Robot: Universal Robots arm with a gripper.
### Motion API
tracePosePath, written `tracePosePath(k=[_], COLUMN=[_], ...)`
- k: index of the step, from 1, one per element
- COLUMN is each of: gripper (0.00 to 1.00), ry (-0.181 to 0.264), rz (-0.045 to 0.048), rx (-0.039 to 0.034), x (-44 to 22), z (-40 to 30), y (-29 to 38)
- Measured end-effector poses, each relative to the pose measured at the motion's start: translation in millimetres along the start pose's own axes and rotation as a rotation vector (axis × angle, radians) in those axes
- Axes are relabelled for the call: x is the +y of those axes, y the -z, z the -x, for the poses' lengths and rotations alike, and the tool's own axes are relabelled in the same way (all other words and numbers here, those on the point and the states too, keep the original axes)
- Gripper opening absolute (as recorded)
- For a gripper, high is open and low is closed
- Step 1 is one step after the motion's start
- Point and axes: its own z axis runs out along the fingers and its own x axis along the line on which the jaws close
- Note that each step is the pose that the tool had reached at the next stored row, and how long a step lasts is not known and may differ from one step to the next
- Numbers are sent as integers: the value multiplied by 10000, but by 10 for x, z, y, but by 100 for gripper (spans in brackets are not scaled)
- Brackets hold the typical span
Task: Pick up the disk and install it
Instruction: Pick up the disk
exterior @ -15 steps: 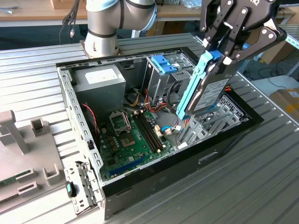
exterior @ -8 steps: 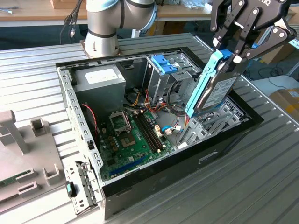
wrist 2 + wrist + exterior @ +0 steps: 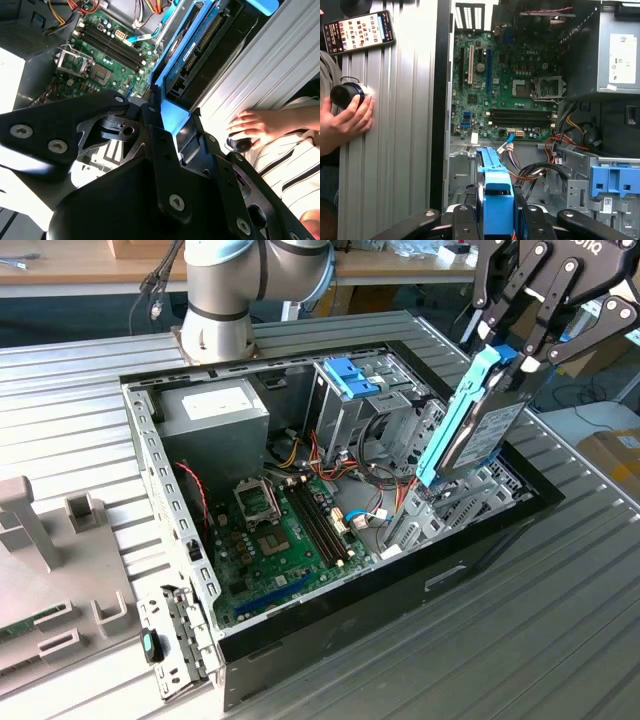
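Note:
The disk [image 3: 488, 428], a grey metal drive in a bright blue carrier frame, hangs on edge and tilted over the open computer case [image 3: 480, 560], at the exterior view's right. My gripper [image 3: 512, 352] is shut on its upper end, one black finger on each side. In the second wrist view the disk [image 3: 192, 50] runs away from the gripper [image 3: 175, 112] toward the case. Between the fingers in the first wrist view, the blue carrier end of the disk [image 3: 495, 187] sits in the gripper [image 3: 496, 216], above the metal bay floor.
Inside the case lie a green motherboard [image 3: 285, 535], a grey power supply [image 3: 215, 410] with a white sticker, and a silver cage with a blue latch [image 3: 350, 375]. Loose cables [image 3: 375, 510] cross the middle. A person's hand [image 3: 347, 112] holds a knob beside a phone [image 3: 360, 31].

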Motion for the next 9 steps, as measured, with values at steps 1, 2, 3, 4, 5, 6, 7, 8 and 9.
tracePosePath(k=[1,2,3,4,5,6,7,8,9], gripper=[36,36,36,36,36,36,36,36,36], ry=[-2,-3,-3,-3,-3,-6,-7,-7,-6], rz=[0,0,0,0,0,1,0,1,1], rx=[0,1,2,2,3,3,3,3,3], x=[-28,-50,-69,-81,-92,-99,-99,-99,-99], z=[-1,-1,-2,-2,-2,-2,-3,-3,-3], y=[-6,-12,-19,-27,-34,-47,-50,-50,-51])
